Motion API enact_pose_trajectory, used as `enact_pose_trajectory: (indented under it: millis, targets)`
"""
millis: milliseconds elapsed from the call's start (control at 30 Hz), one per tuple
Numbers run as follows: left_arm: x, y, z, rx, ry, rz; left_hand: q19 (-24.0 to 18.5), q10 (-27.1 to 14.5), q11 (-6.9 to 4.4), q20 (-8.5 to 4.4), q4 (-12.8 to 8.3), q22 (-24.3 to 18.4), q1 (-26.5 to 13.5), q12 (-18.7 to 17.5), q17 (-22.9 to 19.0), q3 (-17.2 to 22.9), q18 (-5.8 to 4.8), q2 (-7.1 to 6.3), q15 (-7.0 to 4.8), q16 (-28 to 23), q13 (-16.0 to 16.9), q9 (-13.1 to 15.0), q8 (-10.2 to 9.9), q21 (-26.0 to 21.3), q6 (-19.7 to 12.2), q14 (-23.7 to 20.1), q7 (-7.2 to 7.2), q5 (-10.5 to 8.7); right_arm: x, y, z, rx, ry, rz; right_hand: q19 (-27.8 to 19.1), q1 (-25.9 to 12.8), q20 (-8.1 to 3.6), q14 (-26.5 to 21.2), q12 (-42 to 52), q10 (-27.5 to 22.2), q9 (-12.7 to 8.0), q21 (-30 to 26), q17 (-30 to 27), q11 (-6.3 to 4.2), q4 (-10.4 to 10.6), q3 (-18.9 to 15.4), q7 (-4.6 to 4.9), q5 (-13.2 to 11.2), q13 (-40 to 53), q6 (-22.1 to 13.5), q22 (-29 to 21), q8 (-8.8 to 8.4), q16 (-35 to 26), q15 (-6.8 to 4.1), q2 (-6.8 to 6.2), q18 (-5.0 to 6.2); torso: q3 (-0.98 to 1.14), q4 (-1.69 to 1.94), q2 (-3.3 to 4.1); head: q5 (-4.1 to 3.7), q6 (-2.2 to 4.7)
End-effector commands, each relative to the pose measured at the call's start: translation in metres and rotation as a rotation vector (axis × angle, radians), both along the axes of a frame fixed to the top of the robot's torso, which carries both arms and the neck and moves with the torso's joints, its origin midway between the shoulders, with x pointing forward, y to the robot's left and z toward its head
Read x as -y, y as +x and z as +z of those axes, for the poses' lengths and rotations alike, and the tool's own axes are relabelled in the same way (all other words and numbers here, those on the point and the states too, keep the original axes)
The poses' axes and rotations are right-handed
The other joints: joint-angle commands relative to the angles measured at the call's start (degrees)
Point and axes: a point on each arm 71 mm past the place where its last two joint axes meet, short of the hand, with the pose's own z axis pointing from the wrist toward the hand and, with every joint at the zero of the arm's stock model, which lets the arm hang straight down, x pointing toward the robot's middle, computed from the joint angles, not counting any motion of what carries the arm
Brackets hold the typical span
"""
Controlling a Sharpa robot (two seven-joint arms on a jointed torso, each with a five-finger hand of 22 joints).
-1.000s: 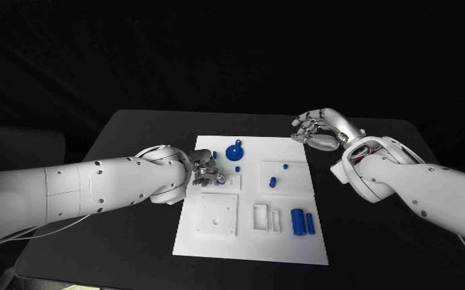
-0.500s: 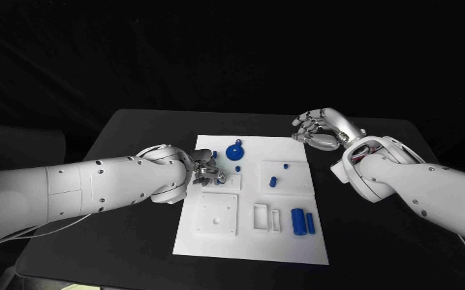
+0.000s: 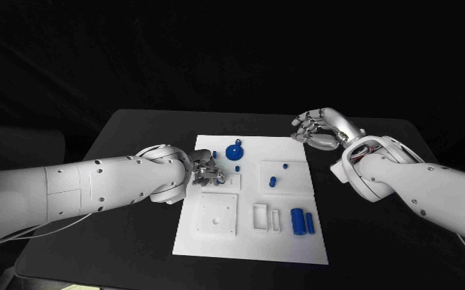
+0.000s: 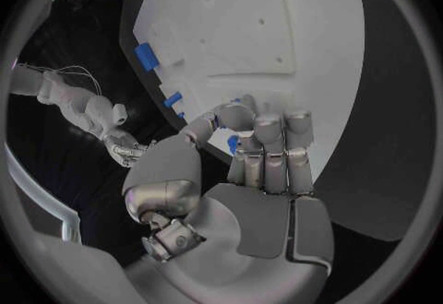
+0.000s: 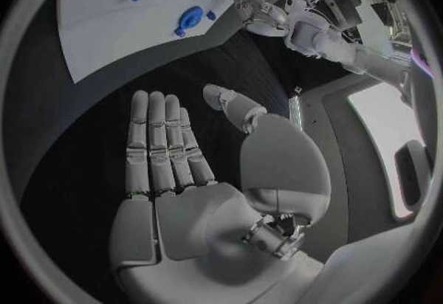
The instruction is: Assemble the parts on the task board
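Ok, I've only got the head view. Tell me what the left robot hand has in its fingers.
Observer: The left wrist view shows the left robot hand pinching a small blue part between thumb and fingertips, over the task board.
Operator: Now check the palm of the right robot hand.
Observer: In the right wrist view its fingers are straight, the thumb is apart from them and the palm is empty. It is over the black table, beside the board.

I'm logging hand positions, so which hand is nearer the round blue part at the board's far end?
Left. The left hand is just beside the round blue part over the task board; the right hand hovers off the board's far right corner.
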Motion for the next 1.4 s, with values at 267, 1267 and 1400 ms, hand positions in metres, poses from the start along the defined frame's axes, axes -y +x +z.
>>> enact_pose_trajectory:
  millis: [267, 1267, 1400]
  targets:
    - [0.0010, -0.0032, -0.0045, -0.030, -0.001, -0.004, -0.34, -0.96, -1.74, -4.62, -1.74, 1.06, -1.61, 3.93, 0.10, 0.36, 1.35, 1.69, 0.09, 1.76, 1.06, 0.91, 2.71, 1.24, 9.59, 0.45, -5.74, 6.17, -0.0014, -0.0001, -0.0003, -0.005, -0.003, 0.006, -0.19, 0.63, 0.24, -0.48, 0.47, -0.53, -0.21, -0.18, -0.23, 0.09, -0.34, -0.03, -0.06, 0.64, -0.36, 0.34, 0.13, 0.23, 0.47, 0.04, 0.19, 0.47, -0.05, 0.09, 0.01, -0.11, -0.10]
    - [0.0080, -0.0019, -0.0066, -0.053, 0.022, -0.021, -0.43, -1.62, -1.68, -4.42, 0.76, 0.71, -3.00, 6.07, -0.52, 0.62, 1.78, 1.20, 0.15, 2.27, 0.20, 0.96, 4.69, 1.78, 9.27, 0.33, -5.77, -1.90, -0.0030, 0.0006, -0.0011, -0.012, -0.005, 0.010, -0.39, 0.44, 0.35, -0.73, 0.79, -0.75, -0.48, -0.26, -0.57, 0.16, -0.37, -0.09, -0.06, 1.52, -0.93, 0.39, 0.29, 0.38, 0.65, 0.13, 0.42, 0.47, 0.06, -0.01, -0.02, -0.18, -0.21]
    - [0.0101, -0.0020, -0.0067, -0.053, 0.026, -0.029, -0.43, -1.61, -1.67, -4.38, 1.33, 0.71, -3.22, 6.28, -0.57, 0.50, 1.79, 0.95, 0.15, 2.36, 0.07, 0.92, 4.89, 1.84, 9.35, 0.35, -5.78, -2.49, -0.0022, 0.0010, -0.0011, -0.011, -0.006, 0.007, -0.49, 0.25, 0.41, -0.85, 0.86, -0.83, -0.55, -0.28, -0.66, 0.20, -0.27, -0.19, -0.05, 1.59, -1.09, 0.40, 0.36, 0.42, 0.68, 0.18, 0.43, 0.46, 0.04, 0.00, 0.01, -0.19, -0.24]
